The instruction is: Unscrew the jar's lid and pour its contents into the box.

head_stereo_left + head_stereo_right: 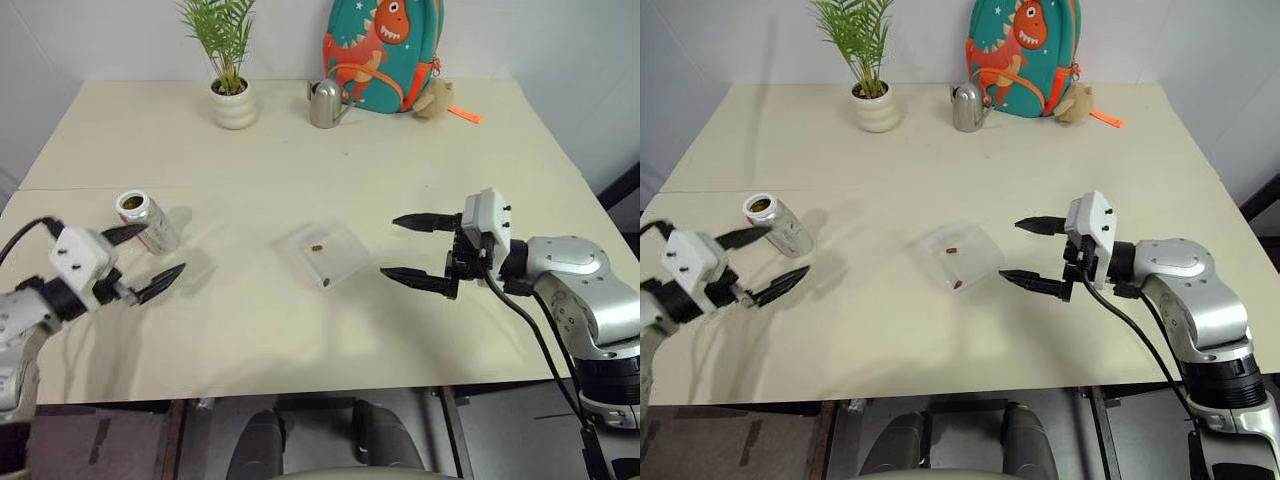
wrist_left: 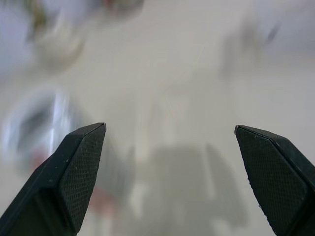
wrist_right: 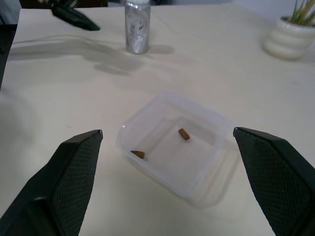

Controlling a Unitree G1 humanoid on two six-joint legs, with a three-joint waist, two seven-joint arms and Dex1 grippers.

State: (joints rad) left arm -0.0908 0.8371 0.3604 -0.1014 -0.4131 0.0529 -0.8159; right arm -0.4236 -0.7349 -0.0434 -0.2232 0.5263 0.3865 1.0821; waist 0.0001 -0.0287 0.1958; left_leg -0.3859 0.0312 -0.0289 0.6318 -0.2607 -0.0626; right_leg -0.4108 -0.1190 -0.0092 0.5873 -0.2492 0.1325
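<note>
fingers [image 1: 128, 234] of the left hand spread beside the jar [image 1: 146, 221].

Silver-grey arms ending in white wrist blocks and black pincers

The right arm [image 1: 575, 285] is a rounded, glossy silver-grey metal shell with a ribbed black collar low on its forearm; a black cable runs from its wrist down along it. A white boxy wrist block [image 1: 487, 222] with small dark screw holes sits on a black bracket, from which the right gripper [image 1: 415, 250] extends as two slim, tapering black fingers. The left arm [image 1: 18, 330] is grey too, with a black joint band, a looping black cable and a white square block [image 1: 80, 260] dotted with dark holes; the left gripper [image 1: 145, 260] has the same pointed black fingers [image 2: 81, 172], their inner pads finely cross-hatched.
</note>
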